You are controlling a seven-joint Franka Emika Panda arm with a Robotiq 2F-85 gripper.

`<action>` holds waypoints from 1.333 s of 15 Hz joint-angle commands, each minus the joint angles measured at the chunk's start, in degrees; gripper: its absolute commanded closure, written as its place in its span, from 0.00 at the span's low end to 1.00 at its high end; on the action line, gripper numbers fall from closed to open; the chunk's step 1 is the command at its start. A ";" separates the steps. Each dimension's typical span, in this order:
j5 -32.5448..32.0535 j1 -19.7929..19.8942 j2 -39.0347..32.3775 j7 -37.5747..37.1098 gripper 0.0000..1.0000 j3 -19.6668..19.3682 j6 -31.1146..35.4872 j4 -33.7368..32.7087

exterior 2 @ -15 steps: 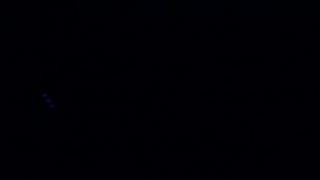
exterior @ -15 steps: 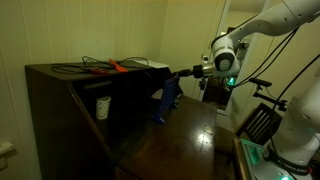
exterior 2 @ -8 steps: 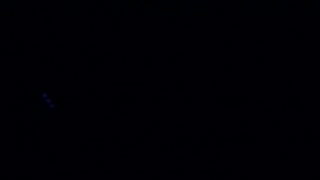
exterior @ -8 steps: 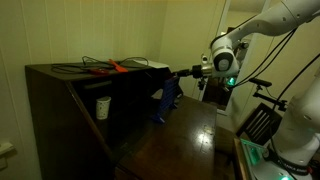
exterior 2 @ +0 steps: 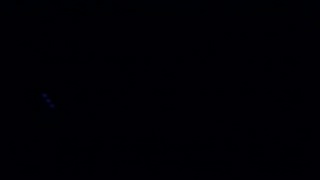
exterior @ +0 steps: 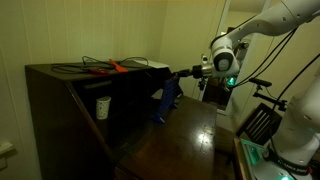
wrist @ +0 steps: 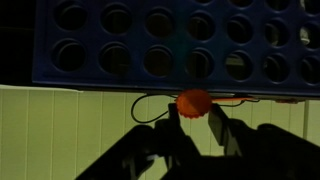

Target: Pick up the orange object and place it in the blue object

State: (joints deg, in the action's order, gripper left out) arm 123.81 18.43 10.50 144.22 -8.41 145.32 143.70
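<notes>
In the wrist view my gripper [wrist: 195, 110] is shut on the orange object [wrist: 194, 100], a small round disc with a ribbed rim, held between the fingertips. The disc sits right at the edge of the blue object [wrist: 92, 38], a blue grid with rows of round holes that fills the top of that view. In an exterior view the gripper [exterior: 182, 72] reaches sideways to the top of the tilted blue object [exterior: 165, 104], which stands by the dark cabinet. The disc is too small to see there.
The dark wooden cabinet [exterior: 60, 90] has a long orange-handled tool with black cables [exterior: 115, 67] on top and a white cup [exterior: 102, 106] in its shelf. A dark tabletop [exterior: 195, 135] lies under the arm. An exterior view is almost wholly black.
</notes>
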 commanded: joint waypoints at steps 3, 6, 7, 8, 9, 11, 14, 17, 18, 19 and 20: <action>3.43 -0.62 -0.18 3.21 0.90 0.09 1.75 -0.34; 4.04 -0.72 -0.12 4.11 0.90 0.18 2.04 -0.24; 4.42 -0.73 -0.12 4.68 0.90 0.21 2.06 -0.21; 4.63 -0.81 -0.17 4.94 0.90 0.25 1.99 -0.17; 4.86 -0.86 -0.18 5.22 0.90 0.27 1.89 -0.15; 4.92 -1.12 -0.22 5.56 0.90 0.43 2.01 0.04; 5.22 -1.40 -0.49 6.71 0.90 0.70 2.67 0.15; 4.83 -1.39 -0.07 7.26 0.90 0.77 3.60 0.20; 5.02 -1.35 0.06 7.72 0.90 0.81 3.97 0.19; 4.84 -1.38 0.18 7.83 0.90 0.85 4.24 0.24; 4.91 -1.39 0.26 8.13 0.90 0.91 4.57 0.27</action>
State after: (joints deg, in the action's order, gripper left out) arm 127.15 17.46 10.32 150.24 -7.88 147.47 143.76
